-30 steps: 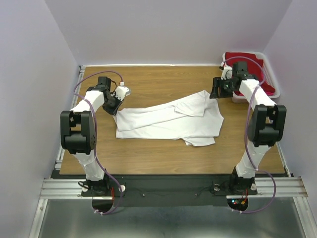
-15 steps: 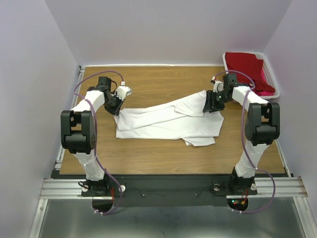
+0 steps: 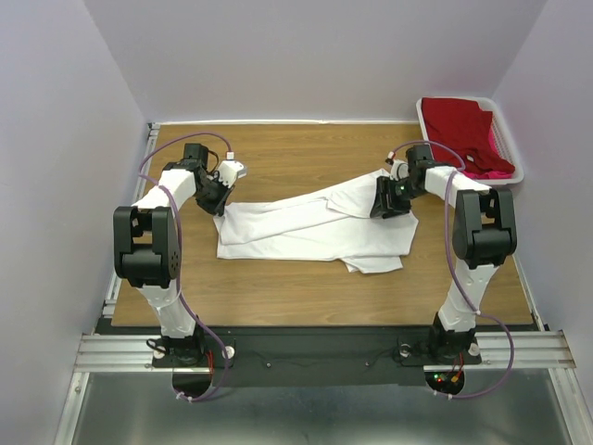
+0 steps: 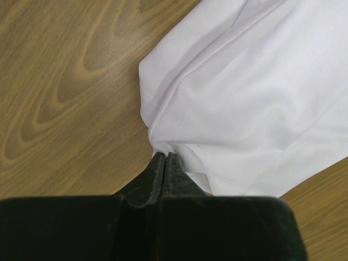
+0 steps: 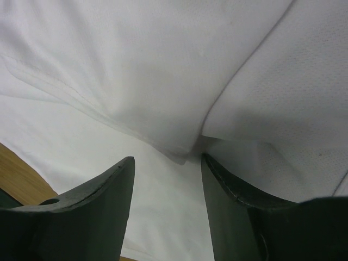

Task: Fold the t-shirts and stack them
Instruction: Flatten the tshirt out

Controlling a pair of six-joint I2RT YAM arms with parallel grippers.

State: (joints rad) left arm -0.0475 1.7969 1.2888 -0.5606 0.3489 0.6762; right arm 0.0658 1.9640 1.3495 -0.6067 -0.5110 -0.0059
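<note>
Top view: you've got the white shirt (image 3: 315,230) spread rumpled across the middle of the table (image 3: 278,153), part folded, with one sleeve flap lying toward the far right. The left gripper (image 3: 215,201) sits at the shirt's left end, down at the cloth edge. The right gripper (image 3: 386,199) is on the shirt's far right part, over the sleeve flap. The basket (image 3: 516,172) sits at the far right corner of the table. In it a red shirt (image 3: 456,125) is heaped and fills most of it, with a pink shirt (image 3: 484,170) showing at the near side beside the red. The white shirt lies close to the basket.

Left wrist view: the jaws are pressed together with a bunched corner of the white shirt's edge pinched between the tips. Bare wood shows to the left, and the cloth fans out to the upper right.

Right wrist view: the jaws are spread apart, low over the white shirt. A raised fold of cloth sits in the gap between them, not clamped. A sliver of wood shows at the lower left.
</note>
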